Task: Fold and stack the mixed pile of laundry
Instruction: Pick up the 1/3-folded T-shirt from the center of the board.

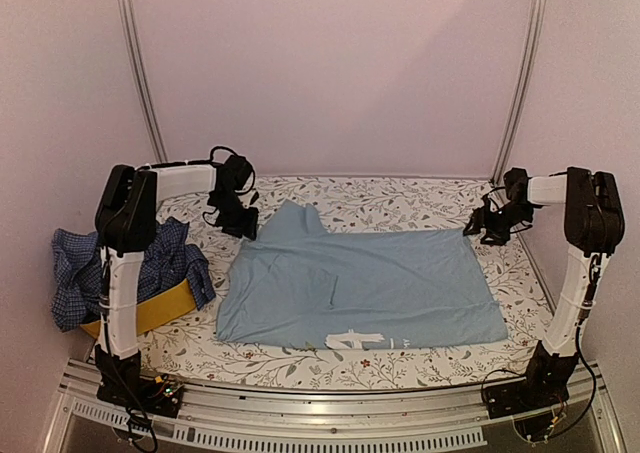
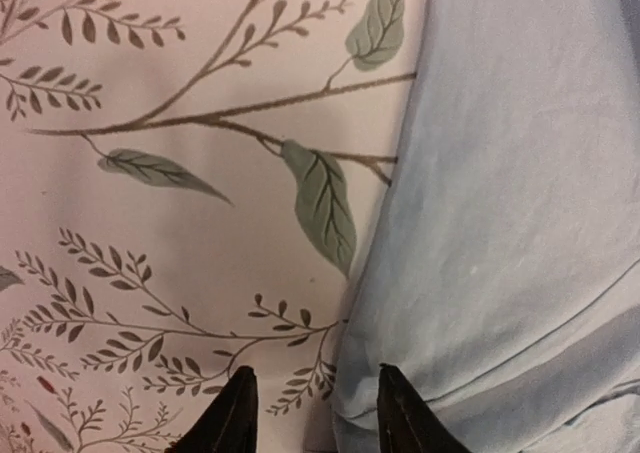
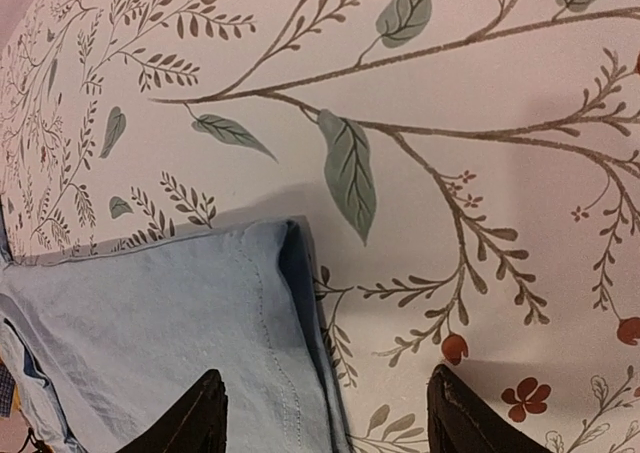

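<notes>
Straddling the light blue T-shirt edge near the far-left corner of table cover, left gripper narrowly parted; right gripper wide over the shirt's far-right corner, both empty.

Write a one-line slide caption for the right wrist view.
Open right tool above a hemmed corner of the light blue T-shirt on the floral table cover.

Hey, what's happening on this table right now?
Two robot arms are working on laundry. A light blue T-shirt lies spread flat on the floral cover. The left pincer is open at the shirt's far left edge, and the right pincer is open over its far right corner. Neither has gripped the cloth. A checked shirt is heaped on the yellow basket at the left.
</notes>
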`<state>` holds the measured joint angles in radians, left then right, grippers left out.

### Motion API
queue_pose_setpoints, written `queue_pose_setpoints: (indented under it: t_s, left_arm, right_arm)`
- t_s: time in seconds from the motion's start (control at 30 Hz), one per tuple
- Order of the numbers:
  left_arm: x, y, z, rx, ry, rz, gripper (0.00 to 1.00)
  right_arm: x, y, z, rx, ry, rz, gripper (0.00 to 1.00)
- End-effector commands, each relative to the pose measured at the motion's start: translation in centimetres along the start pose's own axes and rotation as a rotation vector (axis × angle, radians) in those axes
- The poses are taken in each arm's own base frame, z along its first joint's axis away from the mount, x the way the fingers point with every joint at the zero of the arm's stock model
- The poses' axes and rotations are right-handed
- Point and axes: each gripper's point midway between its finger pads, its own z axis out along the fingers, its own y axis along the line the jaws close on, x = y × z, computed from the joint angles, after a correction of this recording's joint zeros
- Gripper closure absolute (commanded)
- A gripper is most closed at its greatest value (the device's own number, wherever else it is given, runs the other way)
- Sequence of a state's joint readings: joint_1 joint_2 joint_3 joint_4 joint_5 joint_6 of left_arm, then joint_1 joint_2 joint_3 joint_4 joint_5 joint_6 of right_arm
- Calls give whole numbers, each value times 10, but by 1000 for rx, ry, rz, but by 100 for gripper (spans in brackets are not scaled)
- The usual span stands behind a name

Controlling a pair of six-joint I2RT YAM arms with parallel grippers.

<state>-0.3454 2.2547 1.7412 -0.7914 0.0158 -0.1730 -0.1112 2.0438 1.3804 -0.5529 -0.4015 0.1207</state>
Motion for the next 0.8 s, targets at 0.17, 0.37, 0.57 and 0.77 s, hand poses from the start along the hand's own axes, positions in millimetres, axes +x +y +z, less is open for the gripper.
queue_pose_setpoints:
  t_s: [0.17, 0.37, 0.57, 0.77]
  left_arm:
    - [-124, -33, -16, 216, -284, -22, 55]
    - [-147, -42, 12, 266, -331, -9, 51]
    - [-155, -60, 31, 258, -358, 36, 48]
    - [-142, -52, 58, 179, -308, 11, 53]
  right_arm:
    - [-44, 25, -9, -71, -90, -119, 33]
    - [-47, 22, 15, -88, -45, -146, 35]
    - [-32, 19, 39, -75, 14, -207, 35]
    - [-22, 13, 55, -80, 52, -199, 36]
